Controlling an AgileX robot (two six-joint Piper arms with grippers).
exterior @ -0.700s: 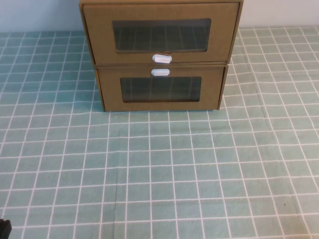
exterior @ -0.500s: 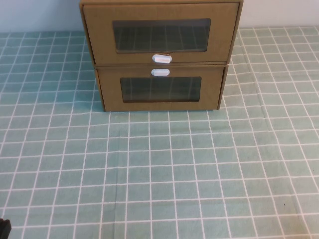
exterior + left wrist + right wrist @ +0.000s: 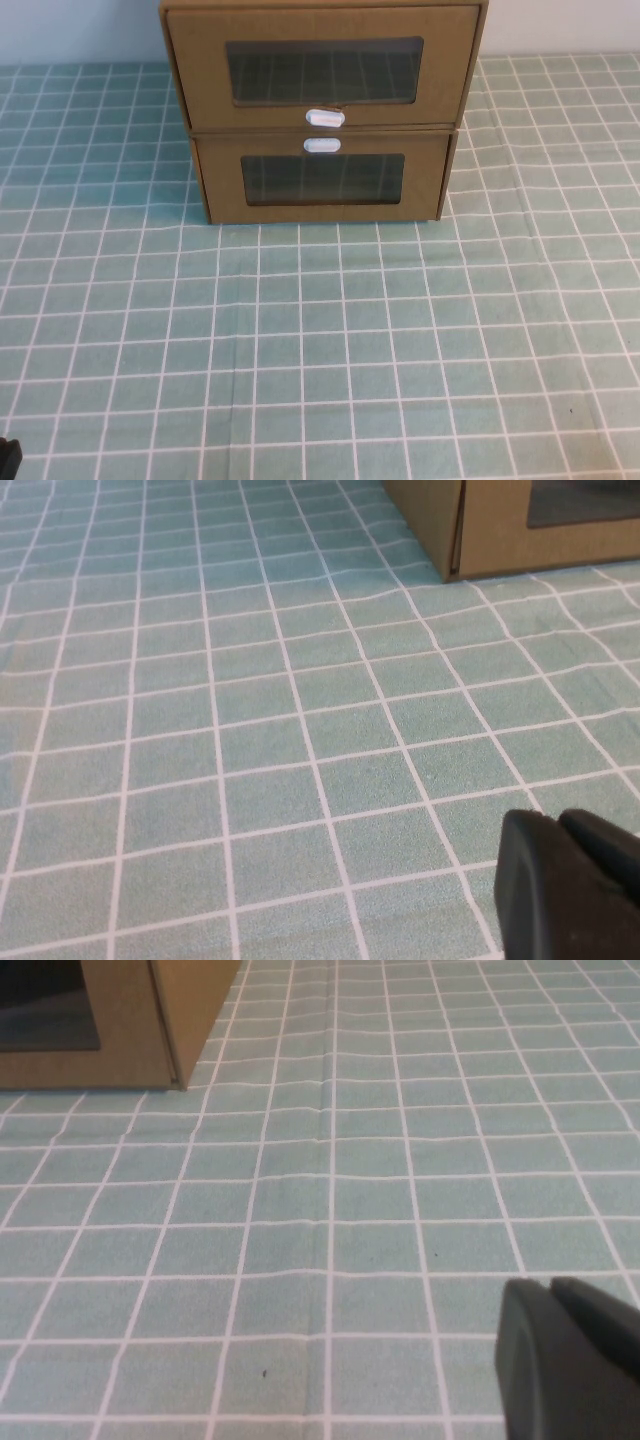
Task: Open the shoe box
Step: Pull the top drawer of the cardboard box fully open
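L claw (image 3: 557,825) sits low by the green-checked tabletop (image 3: 320,350), on my left; fingers pressed tog., only a thin seam btwn them, nothing in it; R claw (image 3: 552,1290) same on my right, closed right up, empty; can't tell if either actually touches the tabletop. Shoe box (image 3: 320,110) stands well ahead of both claws, at the far side, approx. centred btwn them; from L claw it's fwd and off to the right, from R claw fwd and off to the left; neither claw is near it. Box is brown card, two units stacked, upper drawer (image 3: 200,60) on top of lower drawer (image 3: 220,175); each front has a dark window and a small white pull tab; upper tab (image 3: 325,118) at its front's bottom edge, lower tab (image 3: 322,145) at its front's top edge, one right above the other, just apart; both fronts look closed.
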